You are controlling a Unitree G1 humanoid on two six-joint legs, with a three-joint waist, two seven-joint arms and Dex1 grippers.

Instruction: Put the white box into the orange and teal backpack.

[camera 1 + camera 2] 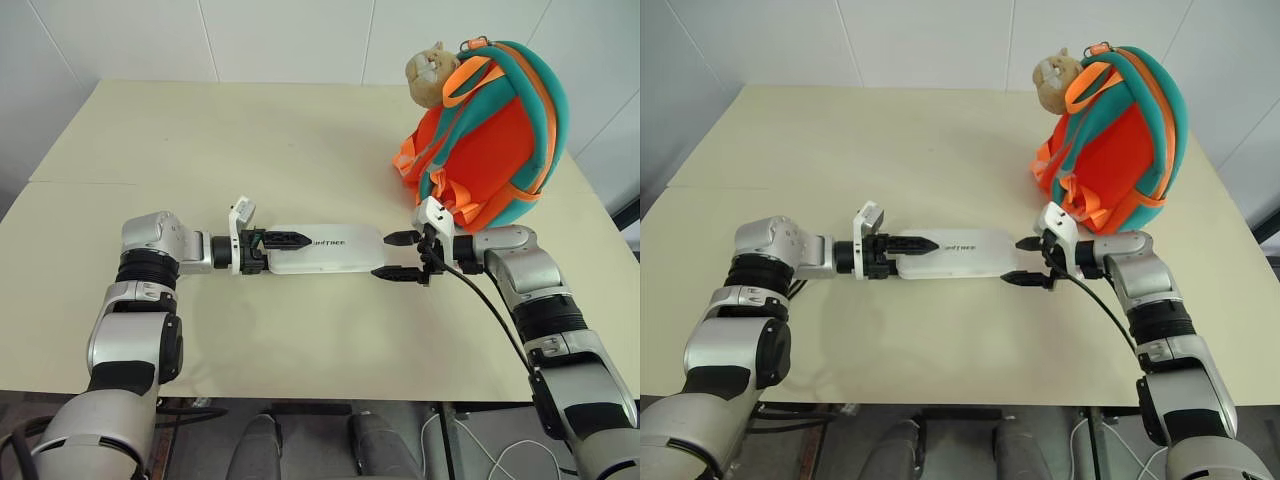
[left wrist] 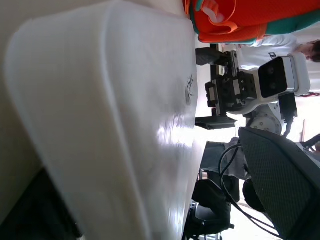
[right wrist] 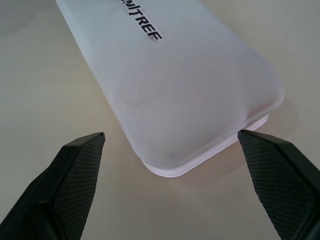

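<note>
Now both arms reach inward, each released pincer (image 1: 275, 239) (image 1: 402, 255) at an end of the white box (image 1: 325, 250).

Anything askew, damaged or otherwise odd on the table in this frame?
Nothing stands out. The white box lies flat and intact on the table, between the open left gripper and open right gripper. The orange and teal backpack sits upright behind the right gripper.
</note>
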